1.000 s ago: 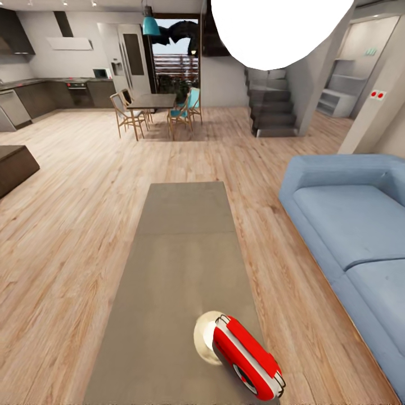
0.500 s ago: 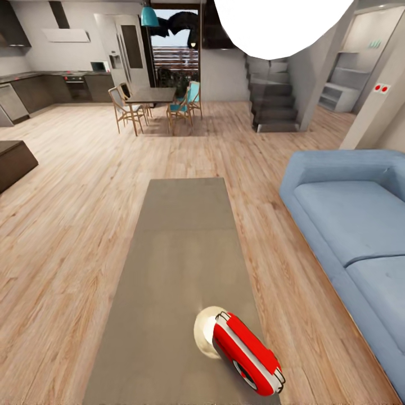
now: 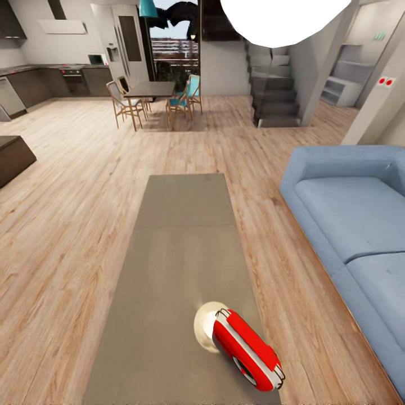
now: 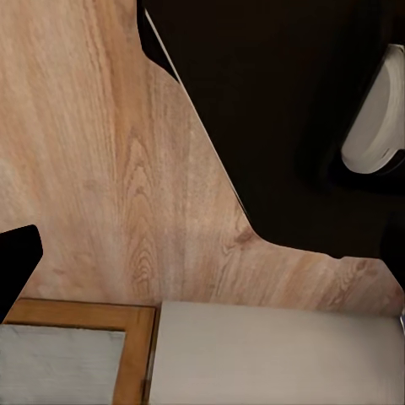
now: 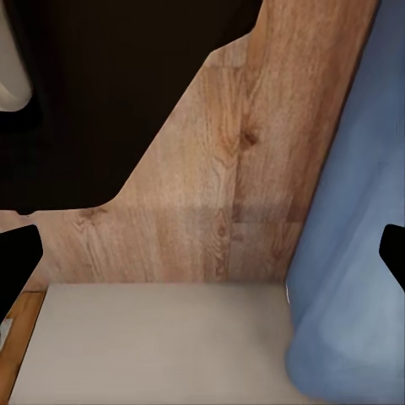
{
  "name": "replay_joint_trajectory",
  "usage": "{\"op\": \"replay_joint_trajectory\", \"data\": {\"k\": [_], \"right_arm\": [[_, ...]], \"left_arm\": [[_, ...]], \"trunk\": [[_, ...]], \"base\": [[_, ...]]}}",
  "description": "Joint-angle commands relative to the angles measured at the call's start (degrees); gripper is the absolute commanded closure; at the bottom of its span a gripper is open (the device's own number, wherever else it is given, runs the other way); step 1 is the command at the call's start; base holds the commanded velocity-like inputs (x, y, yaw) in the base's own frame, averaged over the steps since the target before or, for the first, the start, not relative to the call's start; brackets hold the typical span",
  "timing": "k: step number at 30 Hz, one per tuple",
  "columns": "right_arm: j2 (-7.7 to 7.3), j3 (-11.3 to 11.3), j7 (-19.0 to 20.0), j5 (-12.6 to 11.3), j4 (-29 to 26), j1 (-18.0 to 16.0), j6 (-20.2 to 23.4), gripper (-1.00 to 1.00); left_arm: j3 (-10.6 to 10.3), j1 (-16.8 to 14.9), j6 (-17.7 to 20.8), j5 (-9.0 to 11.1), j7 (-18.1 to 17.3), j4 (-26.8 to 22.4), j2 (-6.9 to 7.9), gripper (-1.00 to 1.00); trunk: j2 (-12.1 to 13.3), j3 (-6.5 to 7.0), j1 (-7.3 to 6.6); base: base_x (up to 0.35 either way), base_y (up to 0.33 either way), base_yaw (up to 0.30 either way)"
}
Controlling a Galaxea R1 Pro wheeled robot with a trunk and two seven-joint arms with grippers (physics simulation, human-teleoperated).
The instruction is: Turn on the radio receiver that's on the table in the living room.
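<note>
The red radio receiver (image 3: 246, 349) with white sides stands on the near right part of the long grey-taupe table (image 3: 180, 247) in the head view, its dial face turned toward the near left. A pale round glare spot (image 3: 205, 327) lies on the glossy top just behind it. In the left wrist view my left gripper (image 4: 202, 253) hangs open over the wood floor, one black fingertip (image 4: 17, 257) at the picture's edge. My right gripper (image 5: 202, 257) is open too, with nothing between its fingertips (image 5: 15, 261).
The blue sofa (image 3: 349, 225) runs along the table's right side, and its edge (image 5: 354, 211) lies close to my right gripper. Overhead hangs the white dome lamp (image 3: 281, 19). Far back are a dining table with chairs (image 3: 151, 90), stairs (image 3: 273, 95) and a dark block (image 3: 11, 157) at left.
The whole head view has shifted a little, with the far room sliding up and the table's far end nearer: the camera moved. The radio keeps its place on the table.
</note>
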Motion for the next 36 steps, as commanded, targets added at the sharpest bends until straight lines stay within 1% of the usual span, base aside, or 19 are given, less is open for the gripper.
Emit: {"op": "replay_joint_trajectory", "data": {"k": [1, 36], "right_arm": [[0.0, 0.0, -0.01, 0.01, 0.0, 0.0, 0.0, -1.0], [0.01, 0.0, 0.0, 0.04, 0.0, 0.0, 0.0, -1.0]], "left_arm": [[0.0, 0.0, 0.01, 0.0, 0.0, 0.0, 0.0, -1.0], [0.0, 0.0, 0.02, 0.0, 0.0, 0.0, 0.0, -1.0]], "trunk": [[0.0, -0.1, 0.0], [0.0, -2.94, 0.0]], "base": [[0.0, 0.0, 0.0], [0.0, 0.0, 0.0]]}}
